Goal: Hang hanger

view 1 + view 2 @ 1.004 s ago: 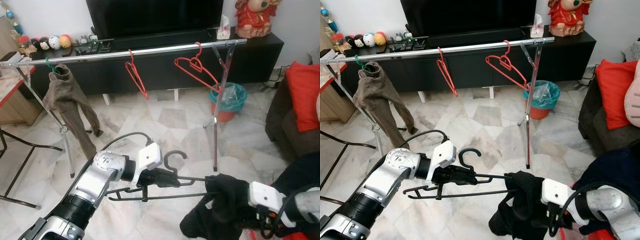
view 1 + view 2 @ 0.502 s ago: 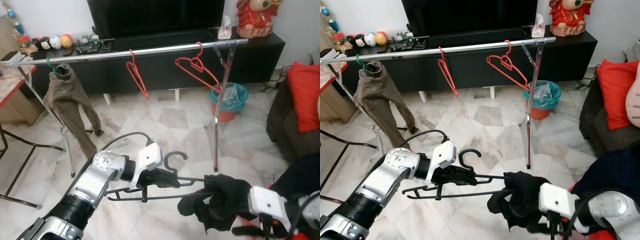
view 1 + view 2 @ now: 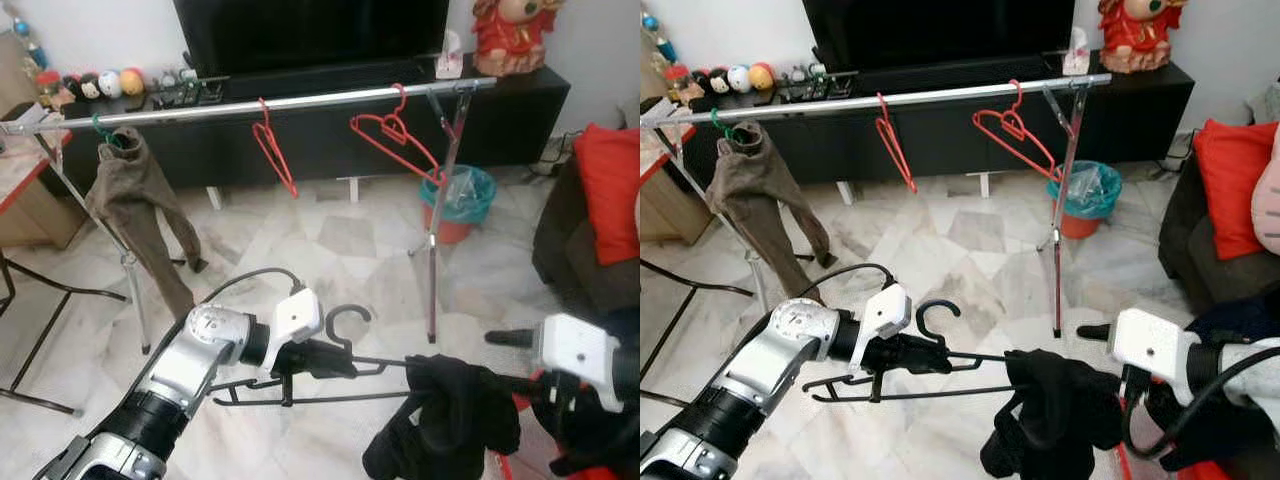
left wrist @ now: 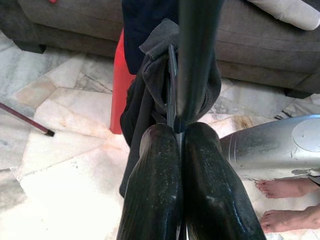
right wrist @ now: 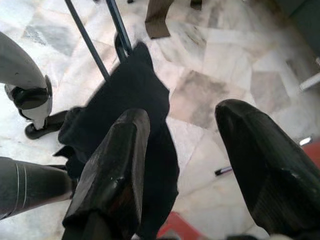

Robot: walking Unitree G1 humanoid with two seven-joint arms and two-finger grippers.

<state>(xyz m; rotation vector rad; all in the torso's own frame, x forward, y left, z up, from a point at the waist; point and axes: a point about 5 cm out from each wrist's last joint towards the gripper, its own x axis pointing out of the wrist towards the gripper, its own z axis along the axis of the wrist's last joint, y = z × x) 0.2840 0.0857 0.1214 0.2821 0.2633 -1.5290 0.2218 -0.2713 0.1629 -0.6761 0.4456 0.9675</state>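
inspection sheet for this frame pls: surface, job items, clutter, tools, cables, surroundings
Surface: marble floor, nothing seen spilled.
Job's things: black hanger held level, black garment draped on its right end; rail carries two red hangers and brown trousers.
Clutter: teal bin by the rack leg.
Tools: left tool shut on the hanger; right tool open, apart from the garment.
Cables: black cable looping over left wrist.
Surroundings: TV cabinet, red cushion, bare feet of a person.

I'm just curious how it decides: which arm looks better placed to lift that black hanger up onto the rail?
Probably the left. Its end effector is shut on the black hanger near the hook, while the right end effector is open and off the dark garment.
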